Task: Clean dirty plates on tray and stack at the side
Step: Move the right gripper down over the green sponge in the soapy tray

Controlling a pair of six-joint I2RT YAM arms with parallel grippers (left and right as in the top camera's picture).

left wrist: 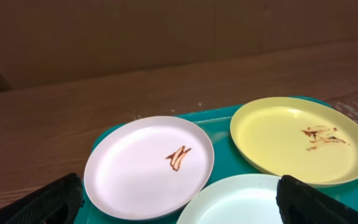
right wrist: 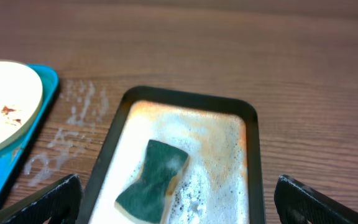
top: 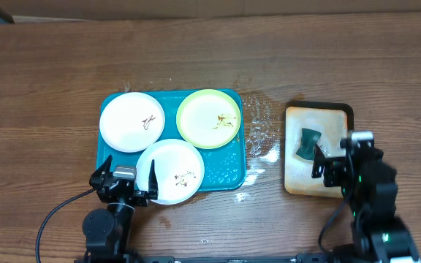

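Note:
The teal-blue tray (top: 115, 162) holds three plates with brown smears. A white plate (top: 131, 122) sits at the back left, a pale yellow-green plate (top: 208, 118) at the back right, and a second white plate (top: 171, 171) at the front. My left gripper (top: 129, 180) is open and empty at the tray's front edge, its fingers well above the tray's front left corner. The left wrist view also shows the back white plate (left wrist: 145, 168) and the yellow-green plate (left wrist: 300, 142). My right gripper (top: 336, 157) is open and empty above the tan tray.
A small tan, dark-rimmed tray (top: 295, 179) with soapy foam and a green sponge (top: 308, 143) stands to the right; it also shows in the right wrist view (right wrist: 107, 155) with the sponge (right wrist: 153, 180). Water droplets (top: 258, 128) lie on the wood between the trays.

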